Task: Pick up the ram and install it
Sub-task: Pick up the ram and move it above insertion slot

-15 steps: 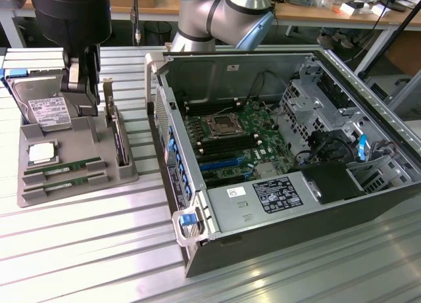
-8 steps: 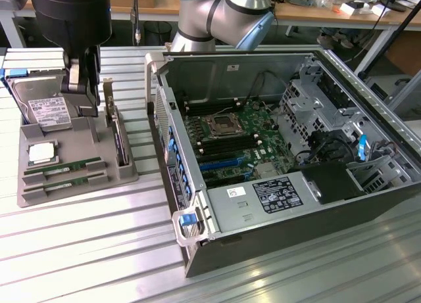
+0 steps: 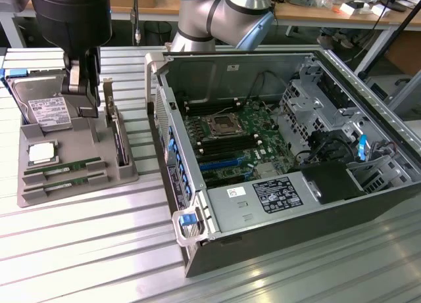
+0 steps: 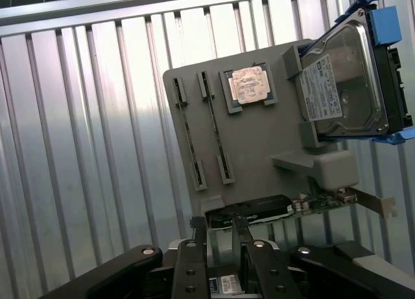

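Two thin green ram sticks (image 3: 64, 166) lie edgewise, parallel, in gray tray (image 3: 79, 191) slots.

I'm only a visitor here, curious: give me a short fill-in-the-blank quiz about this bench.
1. ___ ram sticks stand on edge in the grey tray.
2. The square silver chip sits between those sticks and the ___.
3. The gripper above the tray holds ___.
4. The computer case stands to the exterior view's ___ of the tray.
Missing words: two; hard drive; nothing; right.
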`<state>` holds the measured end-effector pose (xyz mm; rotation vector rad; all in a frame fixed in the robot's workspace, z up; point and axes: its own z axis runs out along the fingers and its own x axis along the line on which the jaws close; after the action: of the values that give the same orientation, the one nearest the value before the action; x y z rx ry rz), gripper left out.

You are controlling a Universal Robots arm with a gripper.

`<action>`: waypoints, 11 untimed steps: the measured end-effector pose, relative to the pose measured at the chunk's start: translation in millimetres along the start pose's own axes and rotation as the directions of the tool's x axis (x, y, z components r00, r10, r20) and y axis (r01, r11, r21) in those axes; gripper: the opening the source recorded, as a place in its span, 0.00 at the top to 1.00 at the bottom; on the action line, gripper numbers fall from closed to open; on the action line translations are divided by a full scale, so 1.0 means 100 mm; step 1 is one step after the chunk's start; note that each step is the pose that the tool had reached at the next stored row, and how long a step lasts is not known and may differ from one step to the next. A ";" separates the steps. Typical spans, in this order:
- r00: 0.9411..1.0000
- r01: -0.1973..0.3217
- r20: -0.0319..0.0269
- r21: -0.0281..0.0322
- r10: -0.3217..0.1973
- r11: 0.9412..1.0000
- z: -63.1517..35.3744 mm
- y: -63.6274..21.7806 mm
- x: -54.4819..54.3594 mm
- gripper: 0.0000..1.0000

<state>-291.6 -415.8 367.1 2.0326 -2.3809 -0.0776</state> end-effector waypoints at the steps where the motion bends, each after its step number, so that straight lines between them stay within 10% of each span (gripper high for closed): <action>1: 1.000 0.000 0.000 0.000 0.000 1.000 0.001 0.000 0.00 0.70; 11: 1.000 0.000 0.000 0.000 0.000 1.000 0.023 -0.001 0.00 0.70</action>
<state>-291.6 -415.8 364.8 2.0326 -2.3809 -0.0775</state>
